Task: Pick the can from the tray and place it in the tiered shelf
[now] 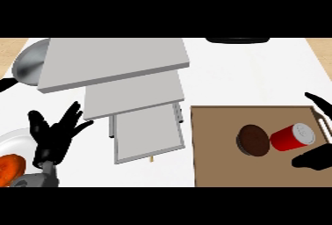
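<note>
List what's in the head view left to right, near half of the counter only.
Plate with orange food → left hand → tiered shelf → tray → brown disc → red can → right hand.

left robot hand (57, 132) open, right robot hand (316, 158) spread

Red can (293, 137), brown tray (217, 145), seemingly grey shelf (117, 61)
</note>
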